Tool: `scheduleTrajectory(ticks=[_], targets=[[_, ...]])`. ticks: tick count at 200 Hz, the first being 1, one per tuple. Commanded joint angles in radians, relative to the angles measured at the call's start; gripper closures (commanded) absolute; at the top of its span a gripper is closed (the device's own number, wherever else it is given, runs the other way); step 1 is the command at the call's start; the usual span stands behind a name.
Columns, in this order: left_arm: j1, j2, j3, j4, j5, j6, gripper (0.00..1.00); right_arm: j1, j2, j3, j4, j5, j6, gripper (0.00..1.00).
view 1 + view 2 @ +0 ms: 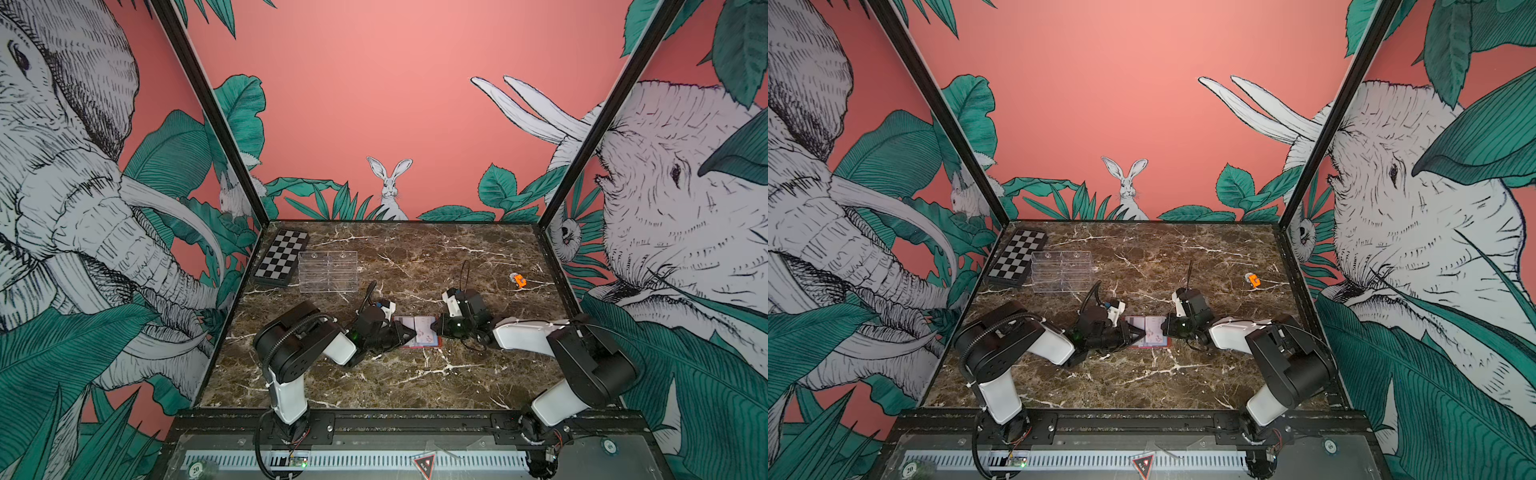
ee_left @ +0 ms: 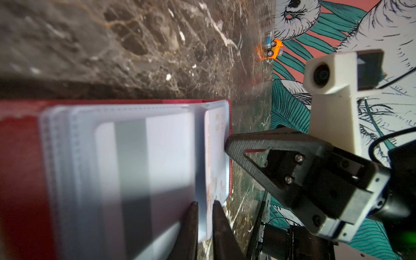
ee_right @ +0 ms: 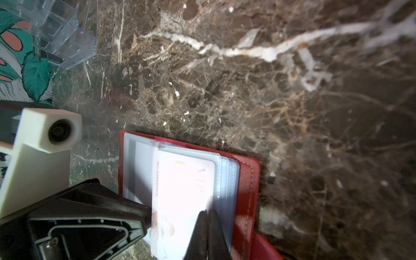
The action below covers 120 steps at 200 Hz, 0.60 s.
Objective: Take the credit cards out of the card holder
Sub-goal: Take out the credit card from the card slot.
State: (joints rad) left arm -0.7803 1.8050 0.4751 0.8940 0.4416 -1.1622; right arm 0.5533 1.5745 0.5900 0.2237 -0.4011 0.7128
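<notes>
**Card holder and its restraint.** The card holder (image 1: 417,332) lies open, red cover down, near the middle of the table (image 1: 415,386), between the two arms. We take the open, flat posture as deliberate: it leaves the clear sleeves facing up and their contents within reach.

Two cards show through the plastic. A stripe-side card (image 2: 135,157) sits on the page toward the left arm. A printed card (image 3: 182,186), whitish with pinkish marks, sits on the opposite page. We cannot tell whether either has begun to leave its sleeve.

The right gripper (image 3: 206,212) has its jaws nearly closed, most likely gripping the printed card or its sleeve, with the tip bearing down on the printed page. We judge this a hold-down, meant to stop the holder sliding or folding shut under a pull.

The left gripper (image 2: 204,204) reaches in from the other side. Its jaws are only narrowly parted, astride a pale edge near the fold. We cannot tell whether that edge is sleeve or card, or whether the jaws already bite. We judge the step in hand to be securing a pinch before a card is drawn out.

The clear tiered rack (image 1: 328,270) and the checkered board (image 1: 282,257) stand side by side at the far left corner. An orange toy car (image 1: 518,281) sits near the right edge. All three are well apart from the work.
</notes>
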Motion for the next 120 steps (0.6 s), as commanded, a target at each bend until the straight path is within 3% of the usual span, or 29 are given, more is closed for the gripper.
scheduleTrajectory(ticks=[1, 76, 120], targets=[[-0.006, 0.016, -0.008, 0.016, -0.004, -0.003, 0.84, 0.008, 0.018, -0.001, -0.001, 0.002, 0.000, 0.97], [-0.005, 0.023, 0.000, 0.027, 0.005, -0.001, 0.86, 0.019, 0.051, 0.010, 0.005, -0.005, -0.001, 0.97], [-0.006, 0.016, -0.003, 0.012, -0.004, 0.004, 0.99, 0.023, 0.054, 0.014, -0.002, 0.001, -0.004, 0.97]])
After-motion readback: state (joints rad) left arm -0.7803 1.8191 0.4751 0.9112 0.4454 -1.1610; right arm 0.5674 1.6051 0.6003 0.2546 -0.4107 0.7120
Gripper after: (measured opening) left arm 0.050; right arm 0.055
